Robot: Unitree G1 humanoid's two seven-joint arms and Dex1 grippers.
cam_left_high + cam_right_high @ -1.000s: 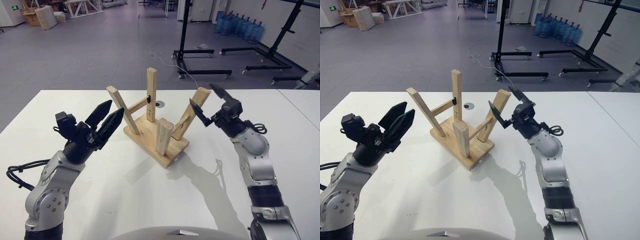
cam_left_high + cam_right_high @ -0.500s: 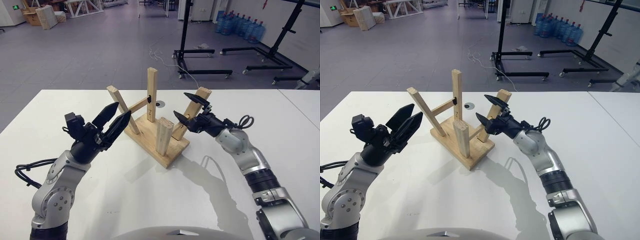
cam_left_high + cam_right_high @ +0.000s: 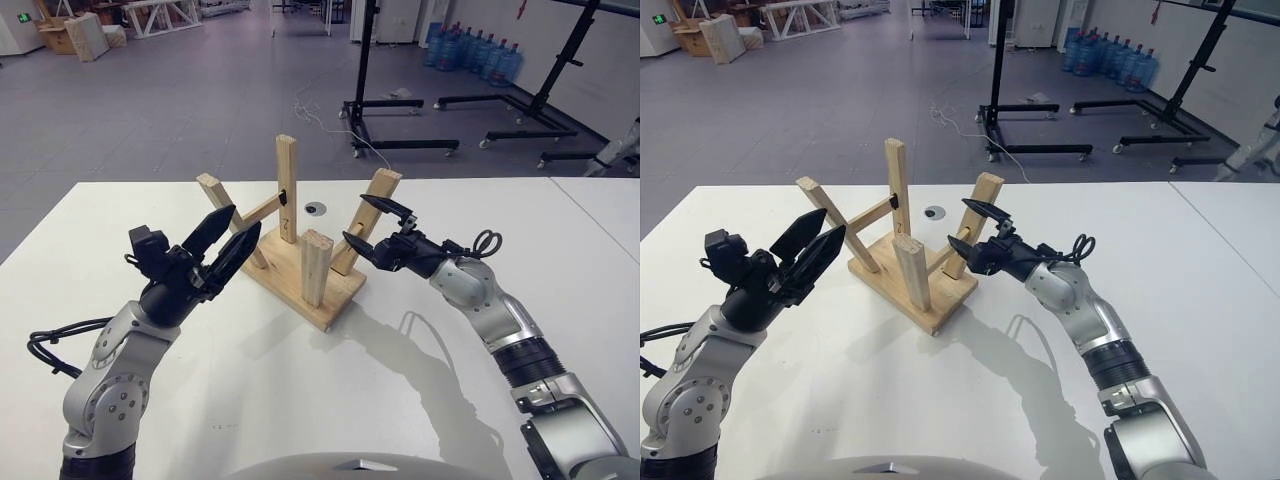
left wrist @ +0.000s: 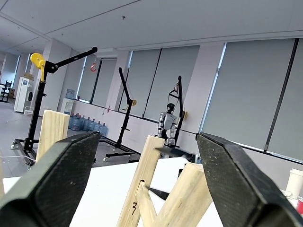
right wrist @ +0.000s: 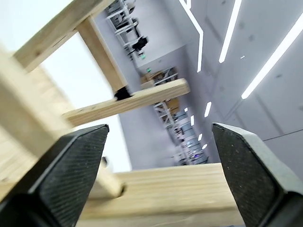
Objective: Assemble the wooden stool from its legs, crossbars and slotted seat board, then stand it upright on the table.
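Observation:
The wooden stool stands upside down on the white table [image 3: 300,400], its seat board [image 3: 290,283] flat and its legs pointing up, with crossbars [image 3: 262,209] joining them. My right gripper [image 3: 356,220] is open, both fingers on the same side of the right leg [image 3: 372,193]; that leg [image 5: 165,189] lies just beyond the fingertips [image 5: 66,175]. Whether they touch it I cannot tell. My left gripper [image 3: 236,227] is open just left of the stool, near the left leg [image 3: 214,192], empty. Through it I see two legs [image 4: 142,184].
A small round hole [image 3: 316,208] sits in the table behind the stool. A black cable [image 3: 45,345] loops by my left arm. A second table [image 3: 605,205] adjoins on the right. Black stands [image 3: 400,100] are on the floor beyond.
My right gripper swung down from a raised pose and came close to the right leg. My left gripper barely moved. The stool seems to have slid slightly left.

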